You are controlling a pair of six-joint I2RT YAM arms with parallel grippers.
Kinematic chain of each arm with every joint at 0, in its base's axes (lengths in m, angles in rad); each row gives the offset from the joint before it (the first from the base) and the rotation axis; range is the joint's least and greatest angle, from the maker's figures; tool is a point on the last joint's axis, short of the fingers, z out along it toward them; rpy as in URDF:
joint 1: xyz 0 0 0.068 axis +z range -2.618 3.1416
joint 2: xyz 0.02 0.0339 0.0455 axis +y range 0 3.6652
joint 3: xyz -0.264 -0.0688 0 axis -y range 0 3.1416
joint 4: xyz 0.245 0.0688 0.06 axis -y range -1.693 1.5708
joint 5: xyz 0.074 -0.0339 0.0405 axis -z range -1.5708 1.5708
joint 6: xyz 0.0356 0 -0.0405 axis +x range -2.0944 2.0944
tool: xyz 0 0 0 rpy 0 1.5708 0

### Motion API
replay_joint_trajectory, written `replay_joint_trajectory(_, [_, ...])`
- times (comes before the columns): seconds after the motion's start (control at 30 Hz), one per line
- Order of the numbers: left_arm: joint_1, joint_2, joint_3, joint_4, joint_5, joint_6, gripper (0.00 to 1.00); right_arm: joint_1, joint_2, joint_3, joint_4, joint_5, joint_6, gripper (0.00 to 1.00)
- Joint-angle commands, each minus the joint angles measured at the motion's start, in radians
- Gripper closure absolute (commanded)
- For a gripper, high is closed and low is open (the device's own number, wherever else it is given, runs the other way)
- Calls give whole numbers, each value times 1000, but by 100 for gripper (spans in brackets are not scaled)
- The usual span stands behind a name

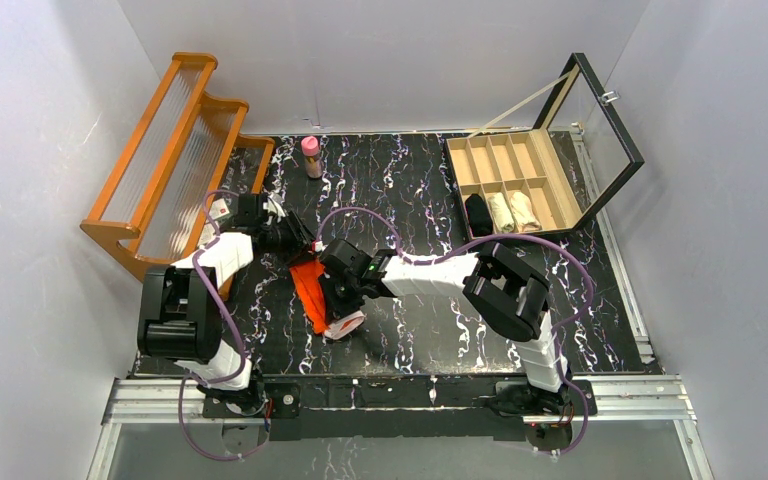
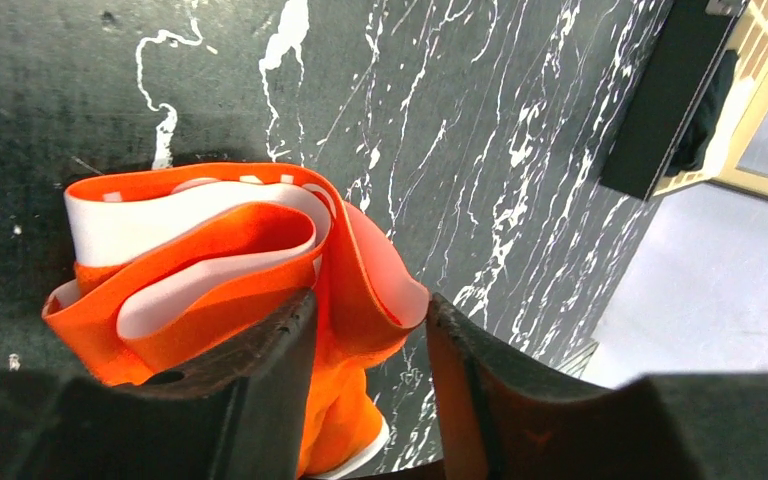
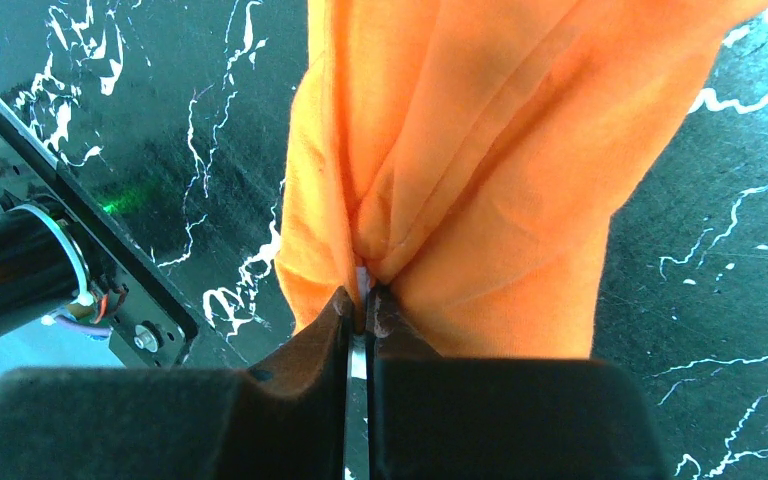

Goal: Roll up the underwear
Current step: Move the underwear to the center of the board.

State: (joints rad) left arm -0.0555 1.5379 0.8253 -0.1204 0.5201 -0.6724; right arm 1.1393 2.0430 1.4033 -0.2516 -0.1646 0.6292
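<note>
The underwear [image 1: 308, 285] rests on the table [image 1: 430, 330] — left of centre. Rack [image 1: 175, 150] rear left, box [image 1: 535, 165] rear right — bottle [image 1: 311, 157] between.

- From above, your right arm [image 1: 430, 272] covers part of the orange underwear [image 1: 307, 282].
- Left gripper [image 2: 370, 312]: you can't tell if it's actually pinching.
- Box [image 1: 545, 190] contents: too small to name.

No legible text, label, brand, number or sign appears in any view, including on the orange underwear [image 2: 210, 250].
</note>
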Motion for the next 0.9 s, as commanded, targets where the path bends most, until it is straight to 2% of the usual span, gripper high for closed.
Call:
replay_joint_trajectory(0.0, [-22,-3,33,-15,-3,44,62,0,-24,-17,-26,15,-2,89])
replay_joint_trajectory(0.1, [-23,-1,56,-34,-6,70,74,0,-24,-15,-31,20,-3,89])
replay_joint_trajectory(0.2, [-23,-12,78,-76,-30,95,92,-1,-26,-11,-37,27,-2,89])
replay_joint_trajectory(0.3, [-23,-52,87,-94,-64,94,99,0,-29,-9,-47,37,0,89])
replay_joint_trajectory(0.53, [-14,-155,67,-173,-247,94,100,0,-36,-10,-78,72,9,89])
replay_joint_trajectory(0.87, [-4,-221,-51,-159,-332,46,98,-1,-28,-1,-101,84,12,89])
